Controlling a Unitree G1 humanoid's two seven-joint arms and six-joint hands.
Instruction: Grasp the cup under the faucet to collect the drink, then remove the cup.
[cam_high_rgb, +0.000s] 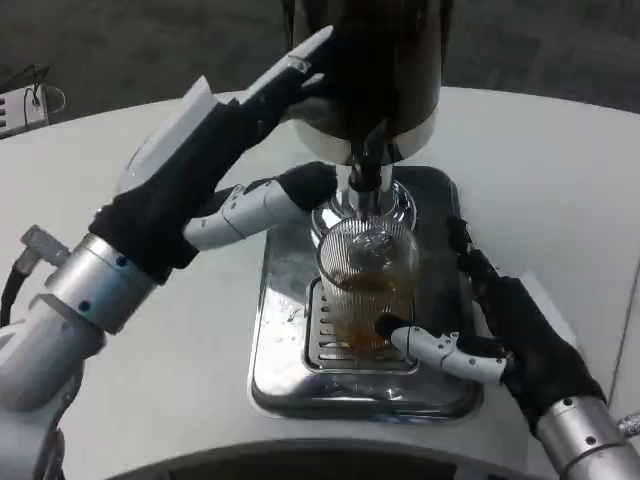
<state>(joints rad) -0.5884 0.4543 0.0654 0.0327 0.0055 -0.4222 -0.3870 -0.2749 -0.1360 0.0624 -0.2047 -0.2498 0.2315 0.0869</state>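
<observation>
A ribbed clear cup (368, 270) holding amber drink stands on the grate of the silver drip tray (275, 385), directly under the chrome faucet (365, 170) of the dark dispenser (375, 60). My right hand (520, 340) is open around the cup, low from the right. Its white thumb lies against the front of the cup's base, and its black fingers reach up along the cup's far right side. My left hand (205, 170) is open and raised left of the faucet, fingers spread, one finger pointing toward the tap base.
The round white table (150, 350) falls off to dark floor at the back. A small white device (20, 108) with a cable lies at the far left edge. The dispenser body looms over the tray's back.
</observation>
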